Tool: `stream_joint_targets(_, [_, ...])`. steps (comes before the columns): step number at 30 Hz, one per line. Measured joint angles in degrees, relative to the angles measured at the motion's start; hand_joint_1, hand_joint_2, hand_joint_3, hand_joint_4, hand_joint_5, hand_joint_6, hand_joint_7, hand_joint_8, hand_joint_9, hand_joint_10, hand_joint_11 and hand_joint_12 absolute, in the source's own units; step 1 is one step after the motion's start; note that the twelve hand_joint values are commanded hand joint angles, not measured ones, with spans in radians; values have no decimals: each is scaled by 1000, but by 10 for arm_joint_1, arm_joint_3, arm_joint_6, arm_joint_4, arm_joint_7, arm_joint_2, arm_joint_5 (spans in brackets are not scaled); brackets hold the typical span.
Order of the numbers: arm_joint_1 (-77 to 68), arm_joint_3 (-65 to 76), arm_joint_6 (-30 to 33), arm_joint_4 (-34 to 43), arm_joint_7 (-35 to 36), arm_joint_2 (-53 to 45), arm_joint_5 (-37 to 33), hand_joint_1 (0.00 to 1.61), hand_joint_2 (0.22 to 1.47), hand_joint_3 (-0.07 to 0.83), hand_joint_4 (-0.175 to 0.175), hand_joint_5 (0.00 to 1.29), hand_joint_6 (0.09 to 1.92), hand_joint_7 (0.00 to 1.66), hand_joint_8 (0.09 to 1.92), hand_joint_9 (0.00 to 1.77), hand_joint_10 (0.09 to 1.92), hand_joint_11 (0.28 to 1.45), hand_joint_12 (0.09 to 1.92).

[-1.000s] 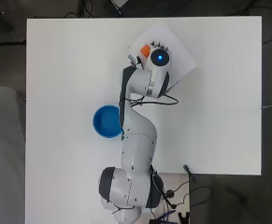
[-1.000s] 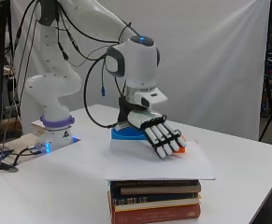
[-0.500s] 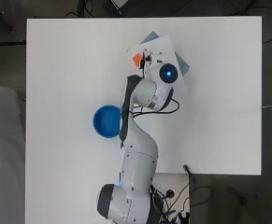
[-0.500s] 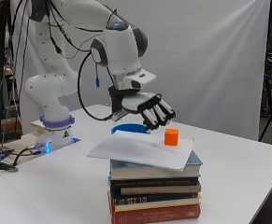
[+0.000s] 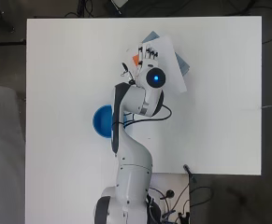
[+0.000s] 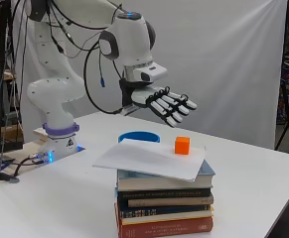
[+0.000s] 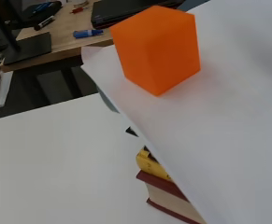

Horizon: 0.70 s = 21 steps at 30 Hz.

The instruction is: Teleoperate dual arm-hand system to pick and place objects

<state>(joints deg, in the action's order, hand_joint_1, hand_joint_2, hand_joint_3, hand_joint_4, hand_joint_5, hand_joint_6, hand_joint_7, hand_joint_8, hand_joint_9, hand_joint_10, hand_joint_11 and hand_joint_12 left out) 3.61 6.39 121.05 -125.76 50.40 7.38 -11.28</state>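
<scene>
- A white robot arm reaches across a white worktop (image 6: 263,173) and holds its black and white hand (image 6: 170,105) in the air with fingers stretched out and relaxed, grasping nothing.
- A small orange cube (image 6: 182,145) sits on a white sheet of paper (image 6: 149,158). The paper lies on top of a stack of books (image 6: 164,201) standing on the worktop.
- From the side, the hand hovers above the cube and slightly towards the arm, clear of it, not touching.
- From overhead, the hand (image 5: 147,52) is over the paper (image 5: 170,65), with the cube (image 5: 136,60) peeking out just beside its fingers.
- The wrist camera looks down at the cube (image 7: 155,46) close up, near the edge of the paper (image 7: 210,140).
- A blue bowl (image 5: 103,121) rests on the worktop beside the arm, well apart from the books.
- The step in hand looks like the approach for picking up the cube.
- Next, the hand likely needs to come down and curl its fingers and thumb round the cube without dragging the paper, then carry it off, perhaps to the bowl.
</scene>
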Motion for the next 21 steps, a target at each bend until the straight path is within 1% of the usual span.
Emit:
stream_joint_targets(4, [-5,-18,2,-30,72,3,-7,345,971,0,80,110,87,171,87,344,87,456,87])
stream_joint_targets(7, [-7,-32,5,-46,85,-4,-15,354,970,0,78,102,87,169,87,343,87,458,87])
stream_joint_targets(9, [-8,-37,8,-38,80,-16,-20,362,970,0,76,110,87,175,87,342,87,459,87])
stream_joint_targets(15, [-8,-36,9,28,50,-67,-22,405,970,0,65,168,87,234,87,374,87,466,87])
stream_joint_targets(18, [-7,-32,4,57,21,-88,-3,411,984,4,61,199,87,275,87,404,87,477,87])
stream_joint_targets(21, [-3,-18,-1,73,2,-104,18,421,994,3,66,235,87,313,87,432,87,489,87])
